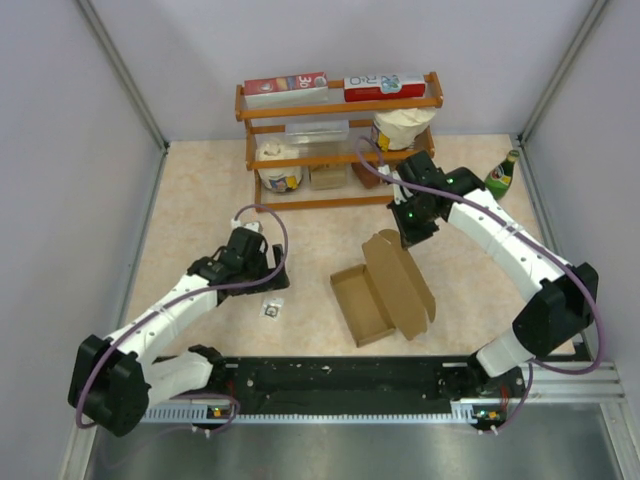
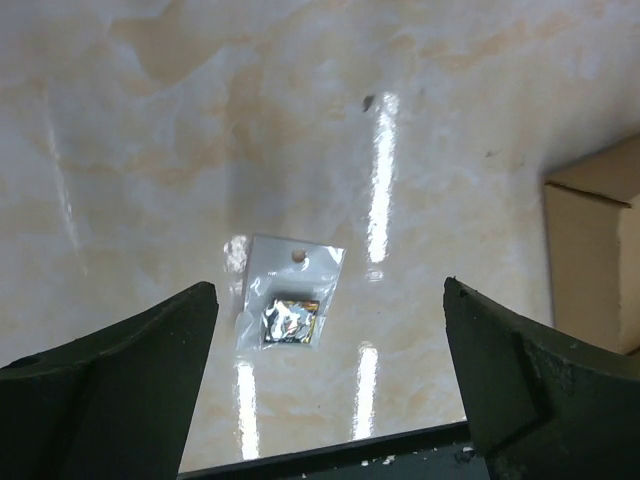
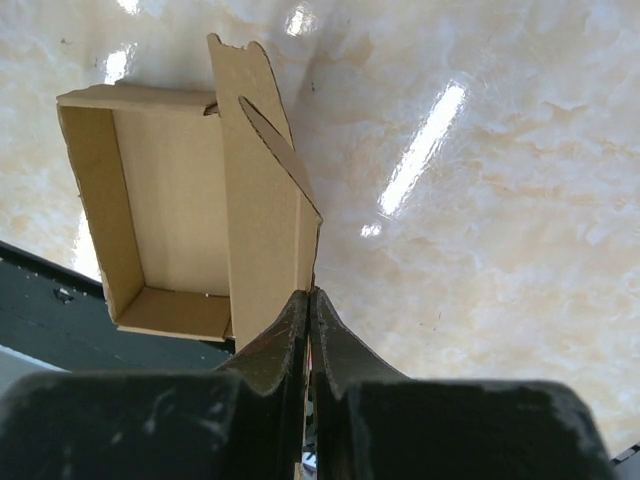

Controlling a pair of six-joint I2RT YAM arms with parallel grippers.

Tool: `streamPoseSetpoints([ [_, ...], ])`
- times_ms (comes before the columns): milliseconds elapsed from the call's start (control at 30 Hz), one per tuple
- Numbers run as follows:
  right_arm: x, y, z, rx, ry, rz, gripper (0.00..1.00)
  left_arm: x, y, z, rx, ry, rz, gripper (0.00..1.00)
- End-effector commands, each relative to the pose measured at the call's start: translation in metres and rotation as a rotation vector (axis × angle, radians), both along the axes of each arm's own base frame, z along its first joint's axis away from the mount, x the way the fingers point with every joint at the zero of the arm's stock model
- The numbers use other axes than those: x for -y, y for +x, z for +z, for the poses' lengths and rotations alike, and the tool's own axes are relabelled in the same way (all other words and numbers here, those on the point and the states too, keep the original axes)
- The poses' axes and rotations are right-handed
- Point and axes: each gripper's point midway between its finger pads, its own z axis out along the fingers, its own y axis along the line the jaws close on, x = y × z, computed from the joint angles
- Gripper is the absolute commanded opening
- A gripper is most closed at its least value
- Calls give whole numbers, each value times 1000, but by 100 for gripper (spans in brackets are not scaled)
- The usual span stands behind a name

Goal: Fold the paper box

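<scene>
While the right gripper [image 3: 312, 296] is clenched at the paper box's [image 1: 362, 300] lid corner, we note the left gripper [image 2: 328, 290] released above a packet [image 2: 288, 305], at the box's nine o'clock.

Not much can be read here tbh: a "30" can be made out on the left red-and-white carton [image 1: 286, 89] atop the shelf [image 1: 340, 105]; the right carton's [image 1: 385, 86] lettering can't be deciphered.
</scene>
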Motion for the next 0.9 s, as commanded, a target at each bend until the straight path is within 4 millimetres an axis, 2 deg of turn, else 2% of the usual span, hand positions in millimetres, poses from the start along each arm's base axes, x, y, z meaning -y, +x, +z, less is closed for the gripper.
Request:
streamPoseSetpoints([
  [0,-5,2,15,50,4,29,0,-11,-18,-8,11,37,158,99],
  [100,-7,1,15,53,15,45,0,-6,-27,-13,34,116,167,99],
  [300,-12,0,13,46,34,56,0,2,-31,-36,-21,192,142,99],
  [533,-12,-1,14,51,34,59,0,-8,-35,-53,-50,280,151,99],
  [667,-12,-1,12,48,30,58,0,0,-38,-60,-82,256,126,87],
  [867,-11,-1,11,46,24,55,0,-2,-44,-69,-109,269,126,81],
])
